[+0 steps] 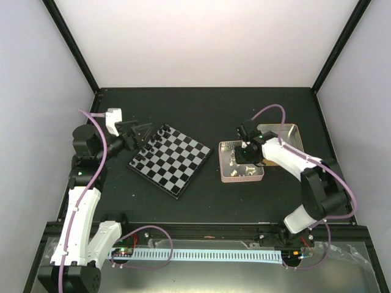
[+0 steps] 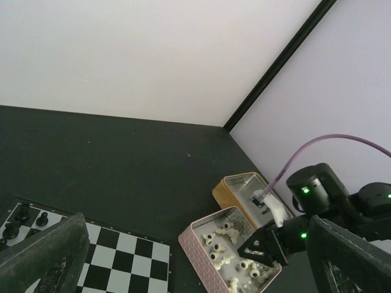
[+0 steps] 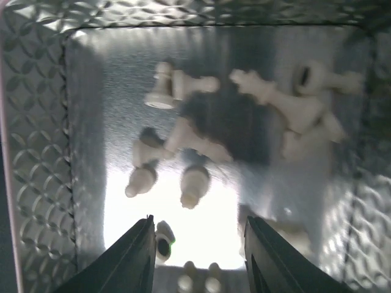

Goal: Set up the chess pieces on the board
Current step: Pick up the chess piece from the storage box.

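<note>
The board (image 1: 171, 160) lies left of centre, turned like a diamond, with tiny black figures (image 1: 153, 143) along its far-left edge. The cream-white chess pieces (image 3: 189, 140) lie tumbled in a pink tin (image 1: 221, 163) to the board's right. My right gripper (image 3: 198, 220) reaches down into that tin, jaws apart over the bare tin floor, nothing between them; a pawn (image 3: 194, 183) lies just ahead of the tips. My left gripper (image 1: 148, 131) hovers wide open and empty by the board's far-left corner. From the left wrist I see the board (image 2: 122, 262) and the pieces (image 2: 229, 244).
An empty gold tin (image 1: 296, 129) sits right behind the pink one, under the right arm's cable. Black frame posts stand at the table's back corners, with white walls behind. A perforated strip runs along the near edge between the arm bases.
</note>
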### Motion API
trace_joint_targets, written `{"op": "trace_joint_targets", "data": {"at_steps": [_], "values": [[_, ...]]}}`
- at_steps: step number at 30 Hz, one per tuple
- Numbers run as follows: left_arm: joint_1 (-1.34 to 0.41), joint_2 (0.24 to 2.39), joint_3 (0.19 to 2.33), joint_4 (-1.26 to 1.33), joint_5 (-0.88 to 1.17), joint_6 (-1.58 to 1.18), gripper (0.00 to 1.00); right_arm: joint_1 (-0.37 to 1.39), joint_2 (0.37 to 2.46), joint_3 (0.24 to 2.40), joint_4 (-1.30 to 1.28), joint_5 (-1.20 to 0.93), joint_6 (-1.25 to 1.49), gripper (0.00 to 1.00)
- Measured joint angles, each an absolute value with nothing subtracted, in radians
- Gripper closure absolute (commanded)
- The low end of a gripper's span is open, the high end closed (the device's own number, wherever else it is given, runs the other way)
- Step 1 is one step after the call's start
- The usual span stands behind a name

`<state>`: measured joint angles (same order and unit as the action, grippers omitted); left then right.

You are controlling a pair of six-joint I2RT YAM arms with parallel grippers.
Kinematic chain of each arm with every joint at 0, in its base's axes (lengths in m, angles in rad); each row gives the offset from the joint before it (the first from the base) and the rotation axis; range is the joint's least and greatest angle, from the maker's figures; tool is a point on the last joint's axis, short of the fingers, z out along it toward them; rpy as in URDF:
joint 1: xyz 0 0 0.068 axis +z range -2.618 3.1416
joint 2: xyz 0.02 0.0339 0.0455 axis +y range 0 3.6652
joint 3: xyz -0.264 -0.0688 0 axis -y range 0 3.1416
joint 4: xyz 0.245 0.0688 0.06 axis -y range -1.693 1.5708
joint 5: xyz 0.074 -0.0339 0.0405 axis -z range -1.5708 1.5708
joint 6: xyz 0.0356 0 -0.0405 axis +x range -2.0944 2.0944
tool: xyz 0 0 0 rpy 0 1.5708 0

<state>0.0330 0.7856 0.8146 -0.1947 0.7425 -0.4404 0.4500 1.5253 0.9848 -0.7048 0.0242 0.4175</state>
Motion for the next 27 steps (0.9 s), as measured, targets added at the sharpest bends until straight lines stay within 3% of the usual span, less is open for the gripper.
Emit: {"op": "trace_joint_targets", "data": {"at_steps": [2,8,27], "values": [[0.032,0.786,0.815,-0.196,0.738,-0.439,0.01,0.479,1.578,1.015,-0.687,0.024,0.418,0.61],[0.032,0.793,0.815,-0.212,0.732,-0.434,0.01,0.525,1.666,1.038,-0.676,0.038,0.425,0.80],[0.030,0.799,0.809,-0.223,0.724,-0.423,0.01,0.529,1.714,1.075,-0.650,0.140,0.458,0.71]]}}
